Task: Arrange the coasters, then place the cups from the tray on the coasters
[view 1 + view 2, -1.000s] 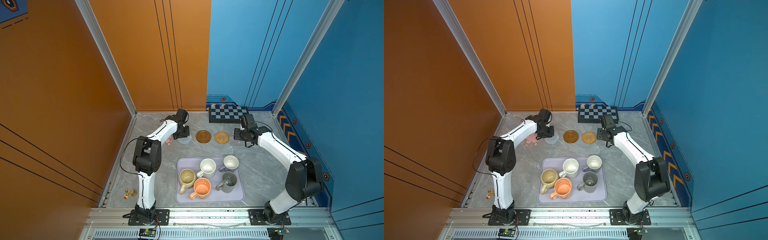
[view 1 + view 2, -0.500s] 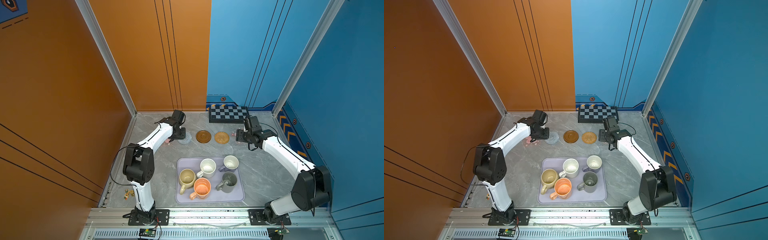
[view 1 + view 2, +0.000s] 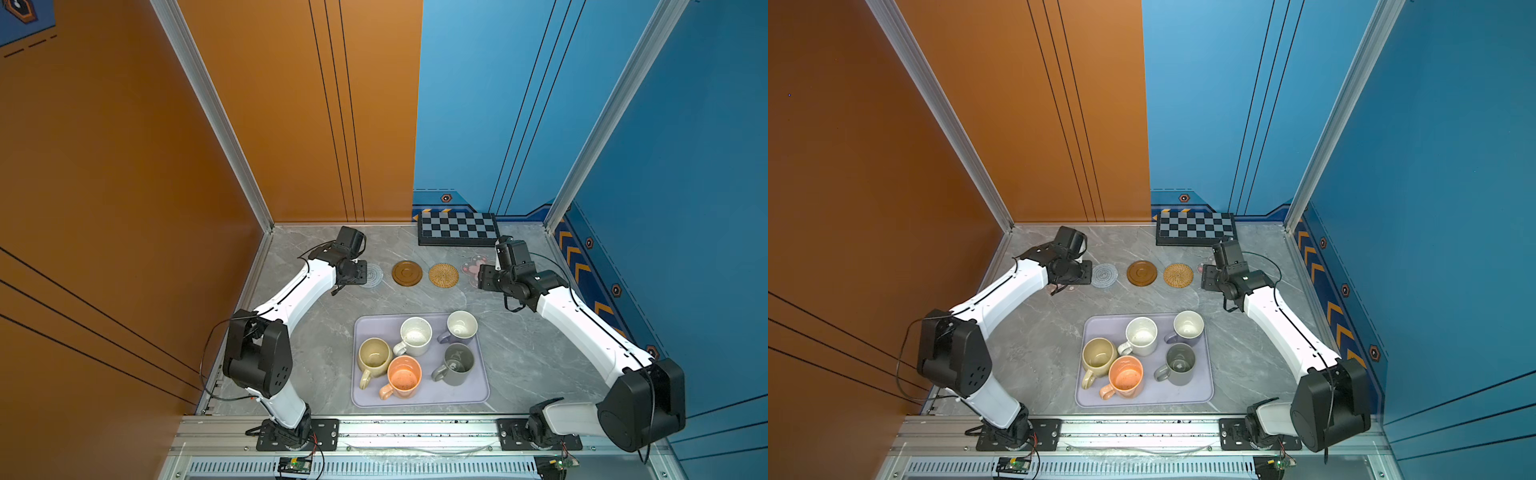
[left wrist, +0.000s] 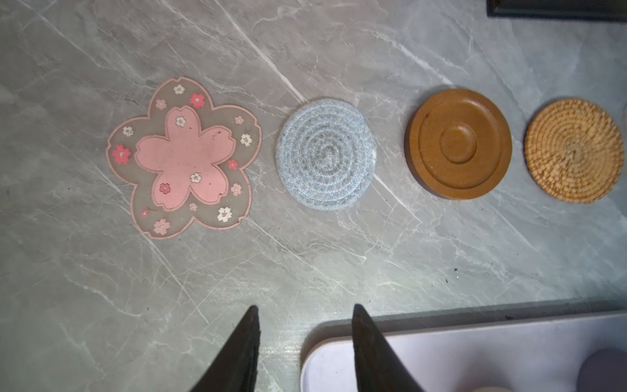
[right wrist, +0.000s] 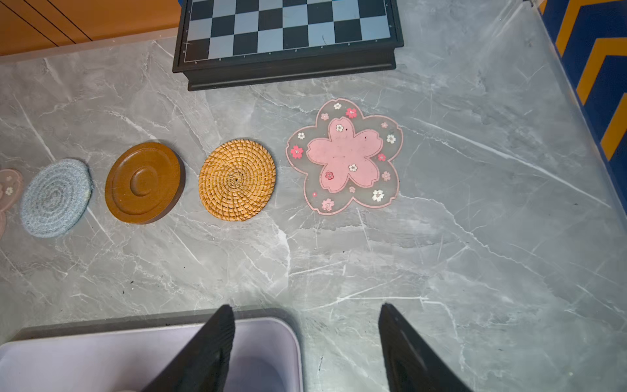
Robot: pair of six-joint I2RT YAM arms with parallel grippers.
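Both arms back off, jaws spread and empty: left pink coaster (image 4: 183, 159) and right pink coaster (image 5: 344, 157) lie released, row of five complete. Cups (image 3: 415, 334) next, surely.

I comprise two arms: left arm (image 3: 299, 295) and right arm (image 3: 582, 324).

- **Link shells:** glossy white and rounded, each with a thin dark seam along its length.
- **Joint housings:** matte black. My left shoulder housing (image 3: 257, 357) carries a cluster of small round holes.
- **Bases:** each sits on a black mounting plate (image 3: 326, 434) with visible screws.
- **Cabling:** a thin black cable (image 3: 203, 365) loops off my left shoulder, and a second follows my right wrist.
- **End effectors:** my left gripper (image 4: 305, 305) and right gripper (image 5: 305, 304) each end in two black fingers (image 5: 217, 339). These taper to points and are finely ribbed on the inner face.
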